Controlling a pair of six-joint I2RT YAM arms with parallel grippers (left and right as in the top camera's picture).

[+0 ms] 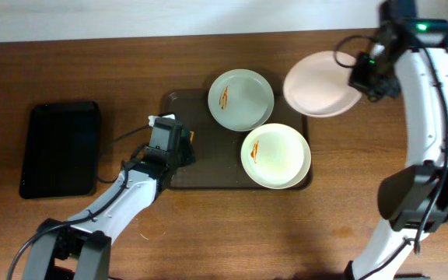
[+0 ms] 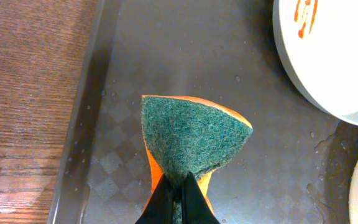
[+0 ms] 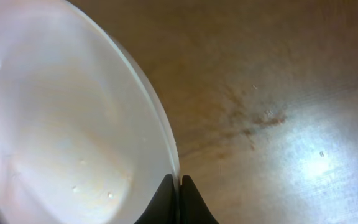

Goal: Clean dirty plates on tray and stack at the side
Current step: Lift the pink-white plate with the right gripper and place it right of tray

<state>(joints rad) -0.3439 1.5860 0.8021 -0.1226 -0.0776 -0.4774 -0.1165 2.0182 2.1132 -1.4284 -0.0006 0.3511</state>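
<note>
The dark brown tray (image 1: 185, 177) lies mid-table. On it are a pale grey-green plate (image 1: 241, 99) and a cream plate (image 1: 275, 156), each with an orange smear. My right gripper (image 1: 362, 71) is shut on the rim of a third, white plate (image 1: 318, 85), held beyond the tray's right end; in the right wrist view (image 3: 178, 186) the rim sits between my fingers and the plate (image 3: 61, 124) shows wet drops and no smear. My left gripper (image 1: 179, 145) is shut on a green-and-orange sponge (image 2: 190, 137) over the tray's left part (image 2: 166, 56).
A smaller glossy black tray (image 1: 60, 148) lies at the far left. Bare wooden table (image 1: 348, 194) surrounds both trays. The grey-green plate's edge (image 2: 328, 56) shows at the top right of the left wrist view.
</note>
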